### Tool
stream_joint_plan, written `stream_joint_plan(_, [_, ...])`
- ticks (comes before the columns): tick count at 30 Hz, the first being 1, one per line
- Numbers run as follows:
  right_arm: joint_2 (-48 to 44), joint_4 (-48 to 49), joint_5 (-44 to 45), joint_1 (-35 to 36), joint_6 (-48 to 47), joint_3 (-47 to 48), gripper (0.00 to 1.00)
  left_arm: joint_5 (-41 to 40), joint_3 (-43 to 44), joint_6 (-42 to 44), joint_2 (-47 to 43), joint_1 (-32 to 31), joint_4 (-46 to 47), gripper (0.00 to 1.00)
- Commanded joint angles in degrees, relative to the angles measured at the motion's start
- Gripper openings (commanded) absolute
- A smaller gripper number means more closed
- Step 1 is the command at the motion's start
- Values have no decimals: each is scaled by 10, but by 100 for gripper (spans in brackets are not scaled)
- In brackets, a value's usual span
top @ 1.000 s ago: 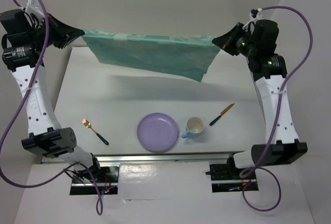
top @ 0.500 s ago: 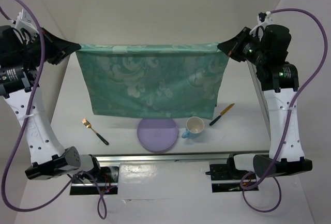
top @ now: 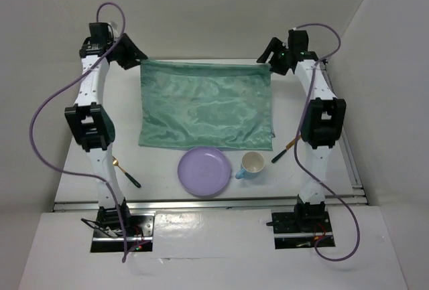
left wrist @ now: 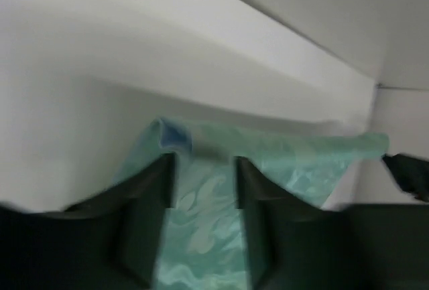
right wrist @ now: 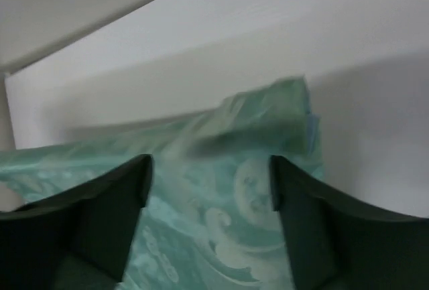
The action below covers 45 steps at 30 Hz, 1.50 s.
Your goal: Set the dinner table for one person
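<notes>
Jaws parted and gripping nothing, the left tool (left wrist: 204, 163) is poised at the far left corner of a teal-green patterned cloth (top: 204, 106). The right tool (right wrist: 209, 166), its jaws set wider, is likewise empty at the far right corner. Whether either tool's fingertips touch the fabric cannot be told. The cloth, its far edge still in the air, is falling spread out onto the far half of the white bench (top: 161, 163), the broad tabletop that runs under both arms and carries everything in view. A lilac plate (top: 205, 171) sits right at the cloth's near edge, and a pale blue mug (top: 252, 165) stands upright just to its right. A dark-handled knife (top: 278, 156) lies right of the mug, partly hidden by the right arm. A gold fork (top: 132, 179) lies near left, beside the left arm.
</notes>
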Motion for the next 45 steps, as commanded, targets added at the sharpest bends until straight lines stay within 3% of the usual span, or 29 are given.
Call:
stream_joint_plan(1, [61,4,5,-19,-1,124,91,-29,131,-5,93,2,-13,74])
stream_joint_plan(2, [68,-4,0,-19,-1,136,95,-29,139,-5,93,2,-23,79])
stream_joint_plan(5, [22,14,19,-19,-6,68,98,-53,14,9,6,-3,30,85])
stream_joint_plan(6, [2,22,19,-19,-6,36,98,-65,-53,9,-20,-3,44,85])
stream_joint_plan(8, [-61,22,43,-19,-12,-56,93,-87,-99,18,-62,-3,38,83])
stream_joint_plan(9, [-107,22,49,-19,-12,-125,90,-95,-135,31,-97,-3,26,74])
stream_joint_plan(10, [-132,22,49,-19,-12,-165,86,-107,-155,31,-113,-3,-2,68])
stream_joint_plan(12, [-181,22,49,-19,-12,-246,68,-127,-204,38,-147,-3,-27,50])
stream_joint_plan(13, [-233,22,56,-19,-6,-328,61,-141,-268,43,-183,-3,-34,38])
stream_joint_plan(14, [-256,22,56,-19,0,-366,47,-157,-304,43,-203,-3,-41,35])
stream_joint_plan(16, [-314,22,68,-19,0,-458,39,-172,-415,28,-240,-3,-42,37])
stream_joint_plan(17, [-327,22,68,-19,0,-481,39,-172,-449,19,-271,2,-42,45])
stream_joint_plan(19, [-349,22,68,-19,0,-519,42,-150,-542,8,-297,15,-16,52])
stream_joint_plan(22, [-370,6,46,-24,0,-567,62,-150,-595,-8,-324,20,-11,66])
stream_joint_plan(26, [-377,1,39,-24,10,-615,66,-144,-663,-13,-330,33,23,69])
stream_joint_plan(32, [-377,17,27,-24,23,-639,66,-109,-694,-13,-270,38,73,69])
stream_joint_plan(37, [-377,17,27,-29,23,-639,66,-92,-699,-13,-242,33,96,61])
stream_joint_plan(43, [-366,24,1,-35,34,-651,78,-94,-699,-7,-243,33,96,37])
stream_joint_plan(45, [-366,39,-7,-35,39,-659,78,-99,-684,-12,-243,33,96,23])
